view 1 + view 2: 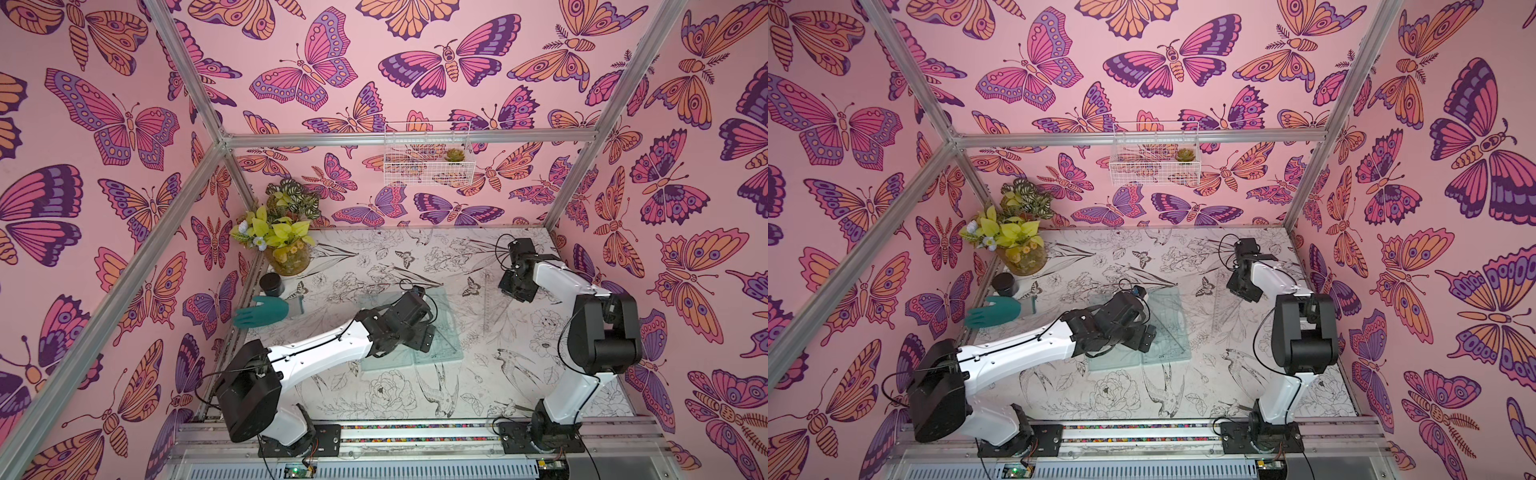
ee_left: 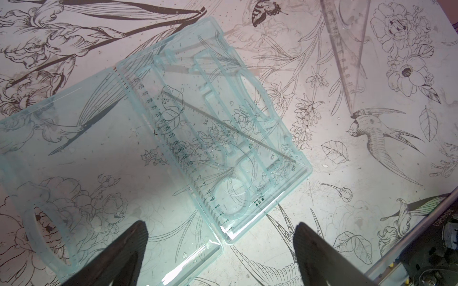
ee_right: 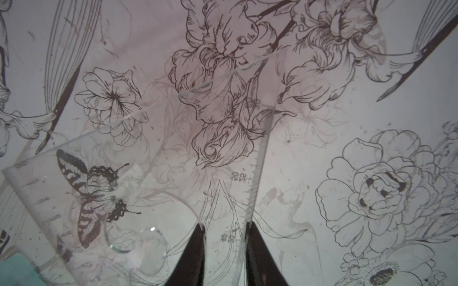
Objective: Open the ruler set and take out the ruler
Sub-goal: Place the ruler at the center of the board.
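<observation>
The ruler set [image 1: 446,328] [image 1: 1169,328], a pale aqua see-through case, lies opened flat on the table in both top views. In the left wrist view its recessed half [image 2: 292,170] holds a straight scale [image 2: 173,141] and a clear set square [image 2: 235,128]; the plain half [image 2: 74,161] lies beside it. My left gripper [image 2: 220,224] hovers open over the case's hinge corner, touching nothing. To the right, my right gripper [image 3: 226,224] [image 1: 515,289] is shut on the band of a clear triangular ruler [image 3: 250,178] [image 2: 347,49], outside the case and low over the table.
A teal rubber glove [image 1: 262,311], a black jar [image 1: 272,284] and a vase of plants [image 1: 286,249] stand along the left wall. A white wire basket [image 1: 428,156] hangs on the back wall. The arms' rail [image 1: 415,432] runs along the front edge.
</observation>
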Controlling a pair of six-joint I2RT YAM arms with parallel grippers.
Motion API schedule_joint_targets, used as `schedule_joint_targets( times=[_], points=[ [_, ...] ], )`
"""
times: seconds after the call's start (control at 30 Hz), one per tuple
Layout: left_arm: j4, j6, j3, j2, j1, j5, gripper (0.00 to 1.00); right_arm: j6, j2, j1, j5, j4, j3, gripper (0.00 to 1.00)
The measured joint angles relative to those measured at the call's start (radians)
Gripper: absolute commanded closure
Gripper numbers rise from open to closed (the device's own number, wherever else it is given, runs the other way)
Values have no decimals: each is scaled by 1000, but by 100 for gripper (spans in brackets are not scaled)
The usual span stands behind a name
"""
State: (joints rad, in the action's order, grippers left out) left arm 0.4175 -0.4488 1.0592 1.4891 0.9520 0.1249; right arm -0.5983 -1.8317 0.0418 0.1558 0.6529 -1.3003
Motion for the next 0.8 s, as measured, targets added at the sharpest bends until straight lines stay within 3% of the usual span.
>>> schedule_joint_targets(
  times=[0.5, 0.8],
  points=[
    [2, -1, 0, 0, 19, -5, 6, -34, -198, -50, -79, -64, -114, 76],
    [3, -5, 0, 0, 23, -5, 5, -46, -203, -55, -113, -89, -115, 57]
  ],
)
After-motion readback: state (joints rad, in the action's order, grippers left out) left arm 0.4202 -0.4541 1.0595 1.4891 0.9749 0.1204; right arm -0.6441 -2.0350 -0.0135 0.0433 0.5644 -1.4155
